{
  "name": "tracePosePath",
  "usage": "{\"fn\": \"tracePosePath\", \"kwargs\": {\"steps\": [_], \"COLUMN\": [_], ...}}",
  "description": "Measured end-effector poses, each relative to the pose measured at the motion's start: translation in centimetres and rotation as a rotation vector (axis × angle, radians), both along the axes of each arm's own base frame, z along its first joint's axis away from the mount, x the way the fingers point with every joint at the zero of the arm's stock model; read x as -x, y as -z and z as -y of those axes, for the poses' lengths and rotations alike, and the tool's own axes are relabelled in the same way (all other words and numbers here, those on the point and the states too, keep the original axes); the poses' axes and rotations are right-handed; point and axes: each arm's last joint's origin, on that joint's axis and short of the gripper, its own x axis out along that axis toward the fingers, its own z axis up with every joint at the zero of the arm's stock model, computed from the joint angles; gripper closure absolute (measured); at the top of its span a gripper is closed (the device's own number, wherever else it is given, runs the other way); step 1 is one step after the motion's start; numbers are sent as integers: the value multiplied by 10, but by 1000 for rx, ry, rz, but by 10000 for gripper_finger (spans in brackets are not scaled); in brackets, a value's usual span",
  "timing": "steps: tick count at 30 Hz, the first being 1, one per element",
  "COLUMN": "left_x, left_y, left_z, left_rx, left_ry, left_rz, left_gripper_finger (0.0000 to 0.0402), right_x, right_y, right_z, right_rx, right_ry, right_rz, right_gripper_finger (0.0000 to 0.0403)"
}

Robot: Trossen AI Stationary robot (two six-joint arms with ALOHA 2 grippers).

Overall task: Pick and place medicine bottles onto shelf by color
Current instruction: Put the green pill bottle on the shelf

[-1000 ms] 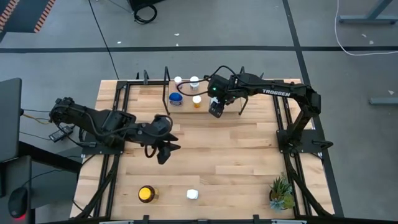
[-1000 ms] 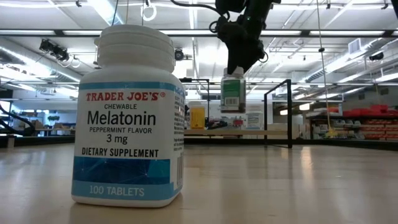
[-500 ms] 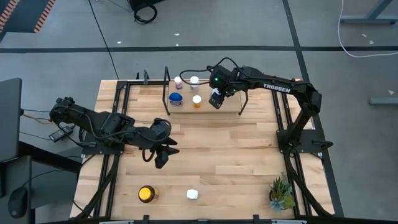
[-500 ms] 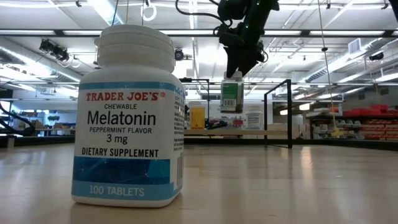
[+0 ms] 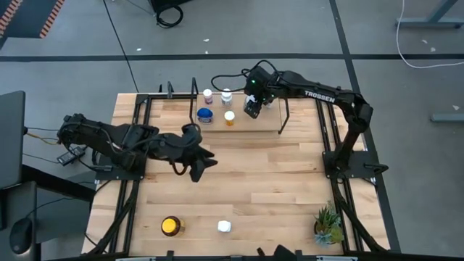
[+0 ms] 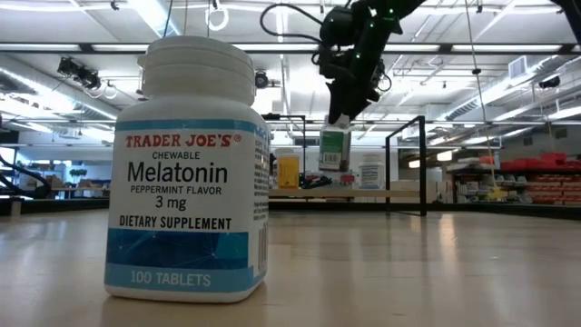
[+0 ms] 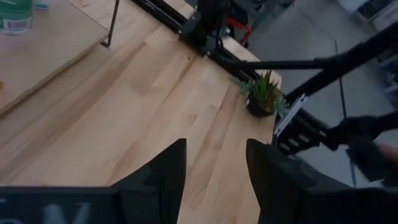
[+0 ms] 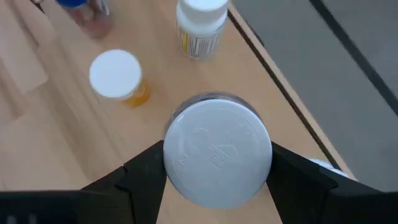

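Up over the shelf (image 5: 246,123): a white-capped bottle (image 8: 217,149) with a green label, pinched at the cap between the two fingers of the right gripper (image 5: 251,109), hanging clear of the board in the low view (image 6: 334,149). Already standing on the shelf beside it: small orange bottle (image 5: 230,117) with white cap, blue-lidded bottle (image 5: 205,116), and two more white-capped ones (image 5: 226,95) (image 5: 208,95) along the far edge. Near the table's front edge, well apart from the shelf: amber-yellow bottle (image 5: 170,227) and a white-capped melatonin bottle (image 5: 224,227), the latter filling the near left of the low view (image 6: 188,173). Over mid-table, left of centre: left gripper (image 5: 196,167), fingers (image 7: 165,171) parted about halfway with only bare wood showing between them, so holding nothing. At the front right corner: small green potted plant (image 5: 327,225). Left gripper high above the table (image 5: 290,181), well clear of it.
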Motion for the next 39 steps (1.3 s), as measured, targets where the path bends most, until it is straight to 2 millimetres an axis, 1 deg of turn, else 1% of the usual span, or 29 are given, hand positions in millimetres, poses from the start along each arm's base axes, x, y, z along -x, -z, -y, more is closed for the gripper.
{"fn": "tracePosePath", "kwargs": {"steps": [4,12,17,19,23,26,39], "left_x": [-2,-3,-4,-4,-4,-4,-3], "left_y": [-1,-3,-3,-3,-3,-3,-3], "left_z": [-2,-2,-2,-2,-2,-2,-2], "left_rx": [21,32,33,33,48,56,69], "left_ry": [-20,-22,-22,-22,-30,-34,-43], "left_rz": [14,43,46,47,49,47,42], "left_gripper_finger": [230,230,228,229,230,230,230], "right_x": [1,6,5,2,-3,-5,4], "right_y": [4,1,7,10,22,27,27], "right_z": [9,27,37,39,41,42,57], "right_rx": [4,56,56,45,16,8,18], "right_ry": [-16,-9,-6,-11,-21,-22,16], "right_rz": [-7,27,32,47,23,14,15], "right_gripper_finger": [153,153,153,153,153,153,153]}}
